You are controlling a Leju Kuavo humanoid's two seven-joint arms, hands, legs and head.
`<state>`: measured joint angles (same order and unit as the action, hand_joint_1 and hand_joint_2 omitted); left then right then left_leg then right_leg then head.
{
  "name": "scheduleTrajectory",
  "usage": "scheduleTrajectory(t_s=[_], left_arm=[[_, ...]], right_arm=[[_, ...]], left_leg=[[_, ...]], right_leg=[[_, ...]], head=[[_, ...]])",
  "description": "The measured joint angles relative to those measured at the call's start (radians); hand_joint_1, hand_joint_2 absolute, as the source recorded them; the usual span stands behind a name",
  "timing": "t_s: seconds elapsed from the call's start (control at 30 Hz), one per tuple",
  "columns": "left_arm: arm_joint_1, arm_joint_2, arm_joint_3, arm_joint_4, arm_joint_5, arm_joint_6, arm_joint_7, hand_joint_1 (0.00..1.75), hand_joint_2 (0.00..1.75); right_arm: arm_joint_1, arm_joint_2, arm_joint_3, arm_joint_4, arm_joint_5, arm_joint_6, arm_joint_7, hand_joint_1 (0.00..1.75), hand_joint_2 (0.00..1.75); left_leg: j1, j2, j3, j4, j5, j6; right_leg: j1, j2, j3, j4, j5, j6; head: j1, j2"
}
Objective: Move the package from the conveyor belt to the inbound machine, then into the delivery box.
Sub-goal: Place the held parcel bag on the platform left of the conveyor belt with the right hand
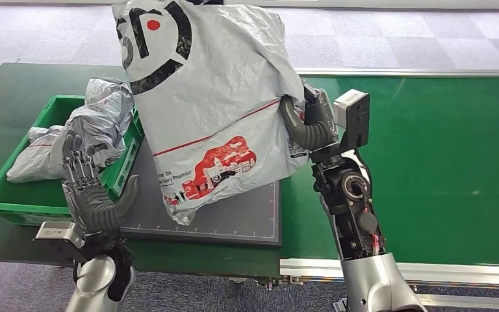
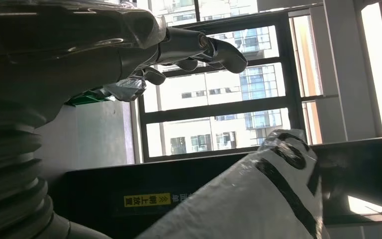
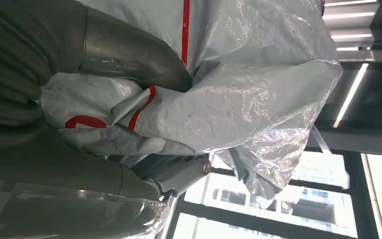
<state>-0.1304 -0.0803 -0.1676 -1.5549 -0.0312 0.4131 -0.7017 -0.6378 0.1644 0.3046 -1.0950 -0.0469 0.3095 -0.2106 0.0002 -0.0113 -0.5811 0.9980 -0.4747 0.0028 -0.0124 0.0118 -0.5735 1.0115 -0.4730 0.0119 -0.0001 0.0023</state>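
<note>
A large grey plastic mail package (image 1: 208,97) with black and red print hangs in the air above the dark grey platform (image 1: 247,218) of the inbound machine. My right hand (image 1: 305,123) grips its right side, thumb pressed into the bag; the right wrist view shows the crumpled package (image 3: 229,99) held between thumb and fingers. My left hand (image 1: 88,188) stands upright and open near the platform's left front corner, holding nothing. In the left wrist view its fingers (image 2: 214,50) are spread, and a part of the package (image 2: 258,199) is visible.
A green delivery box (image 1: 13,195) on the left holds other grey packages (image 1: 91,123). The green conveyor belt (image 1: 429,162) stretches to the right, with a metal rail (image 1: 429,273) along its near edge. Grey carpet lies beyond.
</note>
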Motion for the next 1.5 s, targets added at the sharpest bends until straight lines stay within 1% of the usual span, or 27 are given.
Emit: scheduleTrajectory(t_s=[0.13, 0.43, 0.53, 0.57, 0.67, 0.9, 1.13, 1.37, 1.5], left_arm=[[0.002, 0.000, 0.011, 0.002, -0.010, 0.009, 0.000, 0.00, 1.75], [0.003, -0.008, 0.023, 0.014, -0.023, 0.007, 0.000, 0.00, 1.75], [0.002, -0.011, 0.024, 0.021, -0.029, -0.004, 0.000, 0.00, 1.75], [0.001, -0.013, 0.024, 0.024, -0.031, -0.008, 0.000, 0.00, 1.75], [-0.002, -0.017, 0.024, 0.034, -0.035, -0.012, 0.000, 0.00, 1.75], [-0.008, -0.022, 0.025, 0.052, -0.044, -0.013, 0.000, 0.00, 1.75], [-0.013, -0.030, 0.028, 0.067, -0.059, -0.028, 0.000, 0.00, 1.75], [-0.014, -0.044, 0.032, 0.072, -0.088, -0.083, 0.010, 0.00, 1.75], [-0.013, -0.050, 0.014, 0.075, -0.124, -0.132, 0.045, 0.00, 1.75]], right_arm=[[-0.004, 0.016, 0.017, 0.039, 0.010, -0.024, 0.003, 1.75, 1.75], [-0.008, 0.013, 0.017, 0.117, 0.014, -0.048, 0.029, 1.75, 1.75], [-0.014, 0.007, 0.016, 0.165, 0.022, -0.041, 0.046, 0.74, 1.75], [-0.015, 0.004, 0.016, 0.184, 0.027, -0.035, 0.050, 0.30, 1.75], [-0.021, -0.003, 0.017, 0.243, 0.047, -0.028, 0.055, 0.00, 1.75], [-0.043, -0.010, 0.032, 0.341, 0.102, -0.048, 0.070, 0.00, 1.75], [-0.061, -0.013, 0.049, 0.407, 0.138, -0.034, 0.077, 0.00, 1.75], [-0.073, -0.014, 0.057, 0.437, 0.184, -0.068, 0.082, 0.00, 1.75], [-0.074, -0.014, 0.057, 0.429, 0.212, -0.107, 0.067, 0.00, 1.75]], left_leg=[[0.000, 0.000, -0.001, 0.000, 0.000, 0.000], [0.000, 0.000, -0.001, 0.000, 0.000, 0.000], [0.000, 0.000, -0.001, 0.000, 0.000, 0.000], [0.000, 0.000, -0.001, 0.000, 0.000, 0.000], [0.000, 0.000, -0.001, 0.000, 0.000, 0.000], [0.000, 0.000, -0.001, 0.000, 0.000, 0.000], [0.000, 0.000, -0.001, 0.000, 0.000, 0.000], [0.000, 0.000, -0.001, 0.000, 0.000, 0.000], [0.000, 0.000, -0.001, 0.001, 0.000, 0.000]], right_leg=[[0.000, 0.000, 0.000, 0.000, 0.000, 0.000], [0.000, 0.000, -0.001, 0.000, 0.000, 0.000], [0.000, 0.000, -0.001, 0.000, 0.000, 0.000], [0.000, 0.000, -0.001, 0.000, 0.000, 0.000], [0.000, 0.000, -0.001, 0.000, 0.000, 0.000], [0.000, 0.000, -0.001, 0.000, 0.000, 0.000], [0.000, 0.000, -0.001, 0.000, 0.000, 0.000], [0.000, 0.000, -0.001, 0.000, 0.000, 0.000], [0.000, 0.000, -0.001, 0.000, 0.000, 0.000]], head=[[0.000, 0.000], [0.000, 0.000], [0.000, 0.000], [0.000, 0.000], [0.000, 0.000], [0.000, 0.000], [0.000, 0.000], [0.000, 0.000], [0.000, 0.000]])
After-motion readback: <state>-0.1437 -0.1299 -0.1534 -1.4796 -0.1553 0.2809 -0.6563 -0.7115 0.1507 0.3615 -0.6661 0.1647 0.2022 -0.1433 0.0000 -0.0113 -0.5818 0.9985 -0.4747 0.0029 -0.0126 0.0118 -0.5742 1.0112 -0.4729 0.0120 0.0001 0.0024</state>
